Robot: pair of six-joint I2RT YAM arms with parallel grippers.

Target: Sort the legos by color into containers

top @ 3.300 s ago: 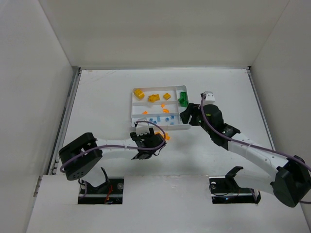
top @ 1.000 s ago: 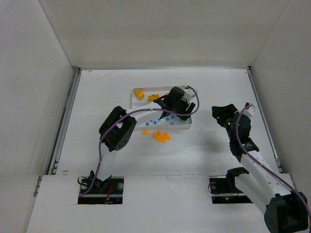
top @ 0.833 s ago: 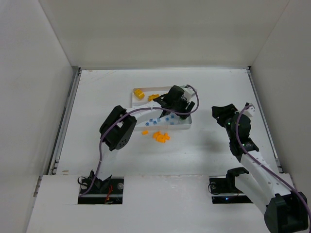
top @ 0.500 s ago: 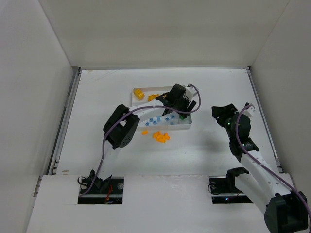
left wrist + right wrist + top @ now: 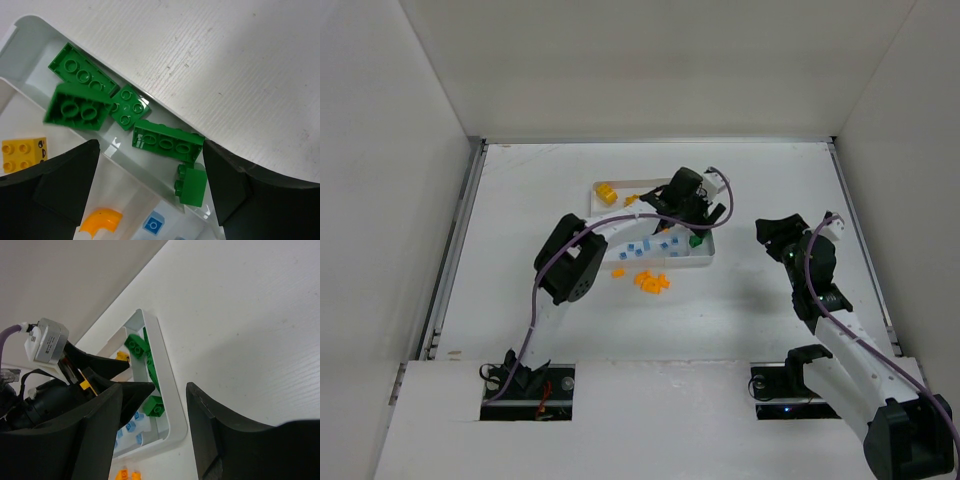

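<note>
Left gripper [image 5: 150, 150] hangs over narrow end section of tray [image 5: 169, 390], jaws spread wide, nothing between them. That section is where the greens go. Green legos [image 5: 167, 141] lie there in loose heap. One green brick [image 5: 77, 105] is blurred and tilted atop the others, likely dropping in.

Yellow brick [image 5: 22, 152] sits in next section over, colours kept apart.

Orange legos [image 5: 650, 282] are outside tray, just beside its near edge, unsorted; probably next.

Right gripper [image 5: 155, 387] is off tray's right side, fingers apart, empty, seemingly giving the left arm room.
</note>
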